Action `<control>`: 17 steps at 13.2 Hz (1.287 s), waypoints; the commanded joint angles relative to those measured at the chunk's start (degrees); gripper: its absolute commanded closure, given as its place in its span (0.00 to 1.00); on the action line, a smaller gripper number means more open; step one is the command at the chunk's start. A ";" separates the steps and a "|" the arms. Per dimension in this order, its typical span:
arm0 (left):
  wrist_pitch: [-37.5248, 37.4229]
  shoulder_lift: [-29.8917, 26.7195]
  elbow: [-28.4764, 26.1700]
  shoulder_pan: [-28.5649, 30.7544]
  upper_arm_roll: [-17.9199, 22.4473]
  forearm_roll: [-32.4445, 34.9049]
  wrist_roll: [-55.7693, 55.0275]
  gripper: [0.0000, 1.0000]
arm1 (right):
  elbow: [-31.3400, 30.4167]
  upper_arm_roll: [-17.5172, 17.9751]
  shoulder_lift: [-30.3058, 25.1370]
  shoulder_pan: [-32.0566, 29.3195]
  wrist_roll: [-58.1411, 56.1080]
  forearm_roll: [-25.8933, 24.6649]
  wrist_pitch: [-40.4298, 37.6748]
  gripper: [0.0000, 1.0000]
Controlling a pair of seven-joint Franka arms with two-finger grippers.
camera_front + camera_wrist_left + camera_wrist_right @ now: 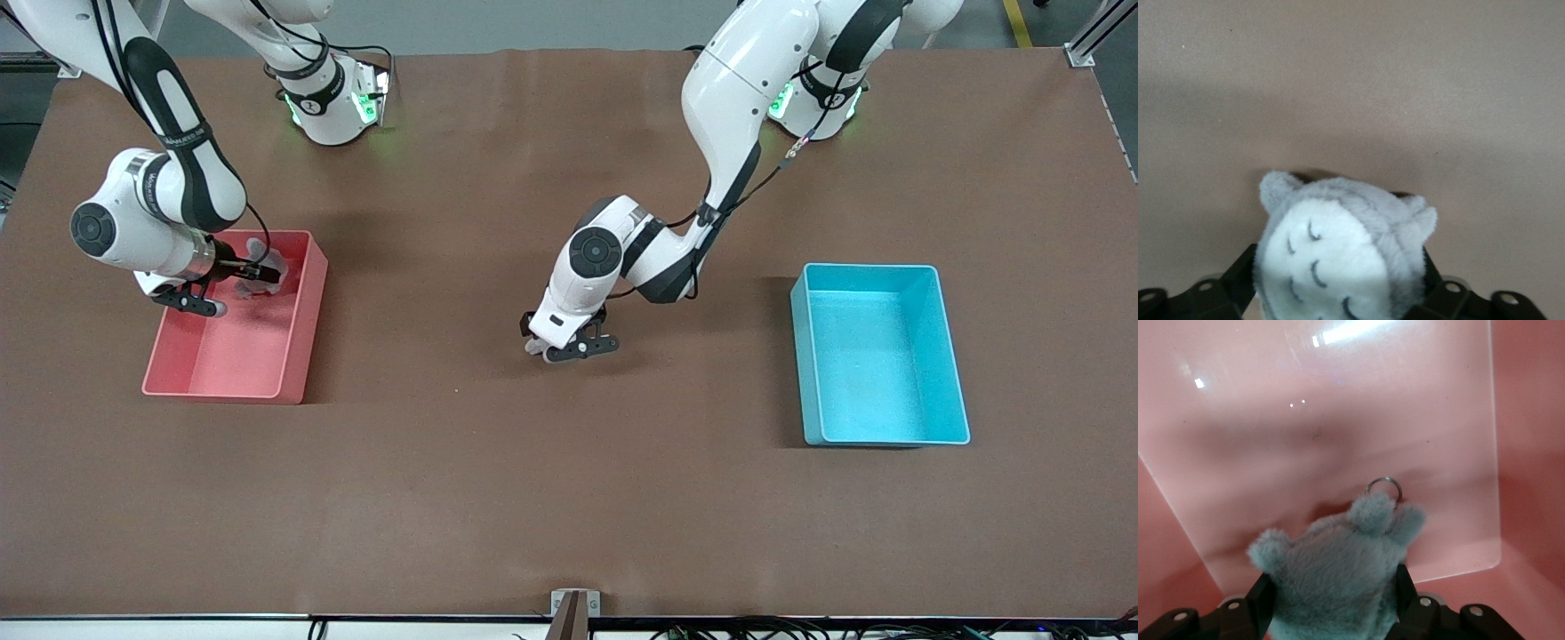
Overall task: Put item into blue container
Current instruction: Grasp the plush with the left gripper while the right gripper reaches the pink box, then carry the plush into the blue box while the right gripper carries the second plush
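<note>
Front view, worktop: the brown worktop [569, 498] carries two bins, well apart, one toward each arm's end.
Front view, blue container: the blue container [951, 356] sits toward the left arm's end with nothing visible in it and nothing around it.
Front view, pink bin: the pink bin [302, 329] sits toward the right arm's end, and the right arm reaches down into it.
Front view, right tool: the right tool [253, 277] is inside the pink bin with a pale grey plush [274, 267] partly visible at its tip.
Front view, left tool: the left tool [578, 347] is low over the bare worktop between the bins; its own wrist hides what lies under it.
Left wrist view: a grey-and-white plush toy [1338, 257] with small ears and curved belly marks sits between the black fingers [1238, 273], which stand on either side of it, on the brown surface.
Right wrist view: a grey plush back [1331, 577] with a metal key ring [1383, 487] sits between the fingers [1265, 600], which flank it closely; whether they press it I cannot tell.
</note>
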 commanded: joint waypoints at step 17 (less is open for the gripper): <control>-21.14 -28.38 -18.53 17.60 0.58 6.01 19.18 0.74 | 31.89 1.71 -3.20 14.49 29.32 6.20 -37.62 0.97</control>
